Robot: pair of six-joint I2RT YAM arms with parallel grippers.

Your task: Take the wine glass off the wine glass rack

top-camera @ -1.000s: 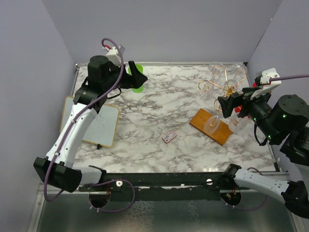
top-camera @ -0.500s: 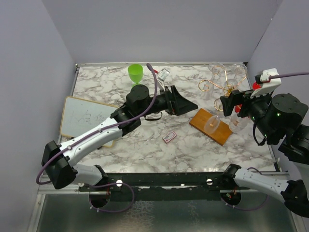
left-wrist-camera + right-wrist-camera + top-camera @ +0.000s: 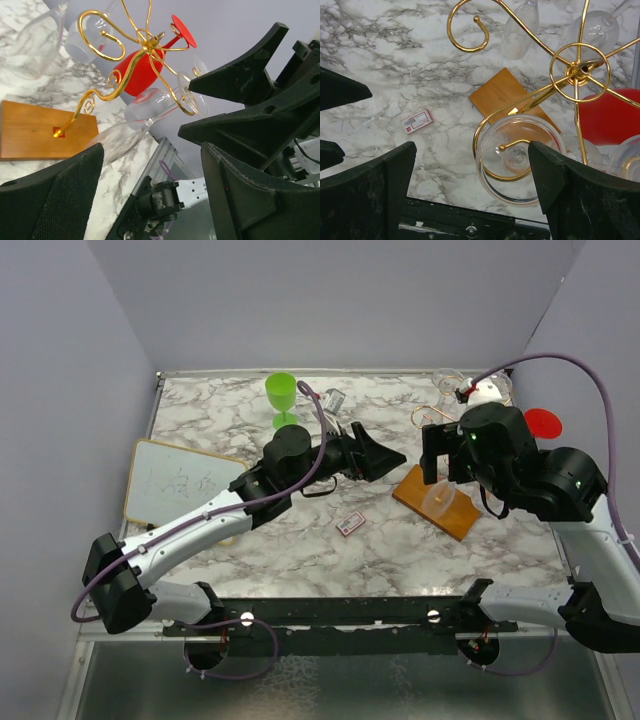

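Observation:
The wine glass rack's gold wire arms (image 3: 577, 67) rise from a brown wooden base (image 3: 452, 520). A clear wine glass (image 3: 520, 160) hangs upside down on a curled arm, its foot up; it also shows in the top view (image 3: 440, 498). A red glass (image 3: 610, 117) and other clear glasses hang on the far arms. My right gripper (image 3: 470, 185) is open above the rack, with the clear glass below it, close to its right finger (image 3: 585, 200). My left gripper (image 3: 395, 455) is open and empty just left of the rack, facing it (image 3: 145, 40).
A green goblet (image 3: 282, 395) stands at the back. A whiteboard (image 3: 185, 485) lies at the left edge. A small card (image 3: 350, 524) lies on the marble left of the rack. The right wall is close behind the rack.
My left arm swung from beside the green goblet to the middle, stopping just left of the rack. My right arm came down and turned over the rack.

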